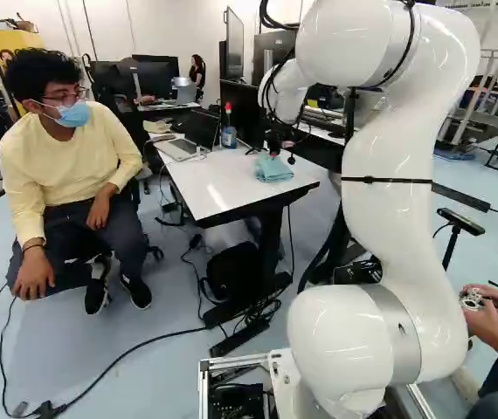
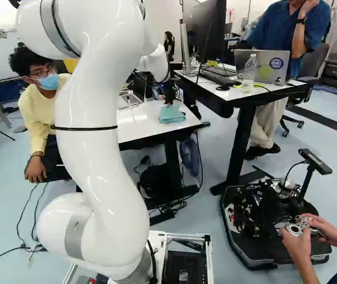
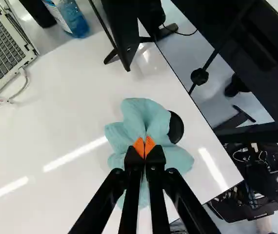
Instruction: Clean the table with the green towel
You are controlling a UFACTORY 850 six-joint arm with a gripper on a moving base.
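Note:
The gripper (image 1: 273, 150) is at the towel on the white table (image 1: 210, 185), low over its far part. In the wrist view the orange-tipped gripper (image 3: 144, 147) has its fingers together, shut on the green towel (image 3: 173, 157). The towel's folds run in to the fingertips, and its cloth spreads around them on the tabletop. Part of the towel under the fingers is hidden. The right base view also shows the pale blue-green towel (image 2: 171, 115) near the table's right end, with the gripper's dark shape over it.
A laptop (image 3: 5, 48) and a blue bottle (image 3: 70, 17) stand on the table. A black round piece (image 3: 176, 127) lies against the towel, and a black stand (image 3: 124, 36) is ahead of the gripper. Another desk (image 2: 239, 94) is close by. Another robot (image 2: 269, 219) stands at the right.

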